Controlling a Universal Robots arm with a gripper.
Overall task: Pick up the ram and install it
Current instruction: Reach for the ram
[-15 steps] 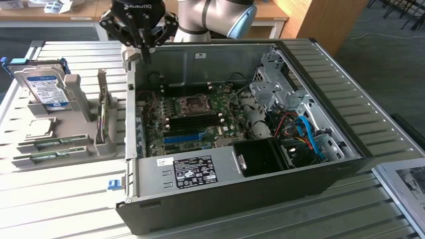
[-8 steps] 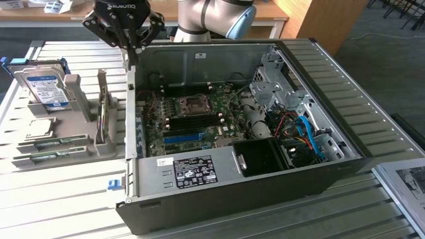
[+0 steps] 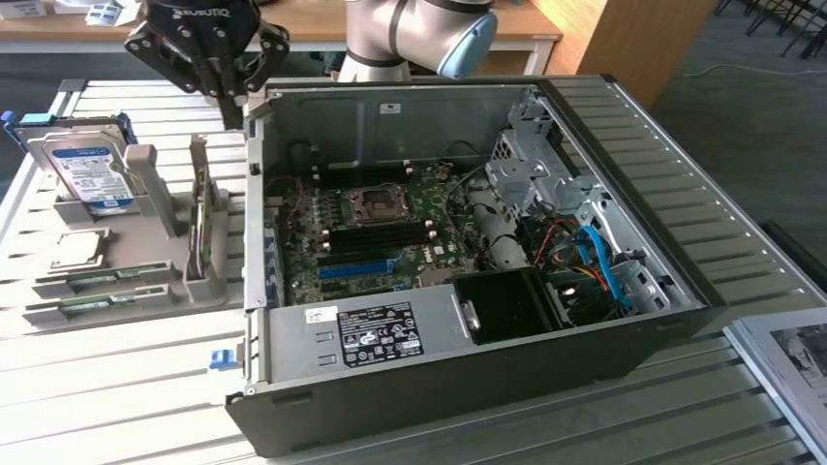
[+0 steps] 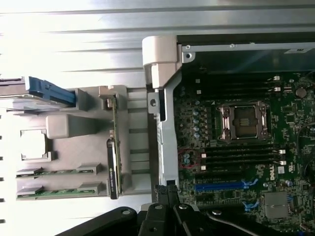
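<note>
One graphics card, thin and green, stands on edge in a grey holder (image 3: 155, 291) at the exterior view's left; in the wrist view this card (image 4: 113, 169) is seen edge-on. Two green ram sticks (image 3: 104, 279) lie flat in the holder's front slots. My gripper (image 3: 232, 114) hangs above the holder's far end, beside the back corner of the open computer case (image 3: 452, 378). Its fingers (image 4: 167, 194) are shut together with nothing between them. The motherboard's long dark memory slots (image 4: 241, 155) lie beside the processor socket (image 4: 243, 120).
A silver hard drive (image 3: 84, 170) with a blue-white label stands at the holder's back. A square silver processor chip (image 3: 77, 250) lies in front of it. The case's raised side wall (image 3: 259, 194) separates holder and motherboard. Cables and a drive cage (image 3: 543, 165) crowd the case's far side.
</note>
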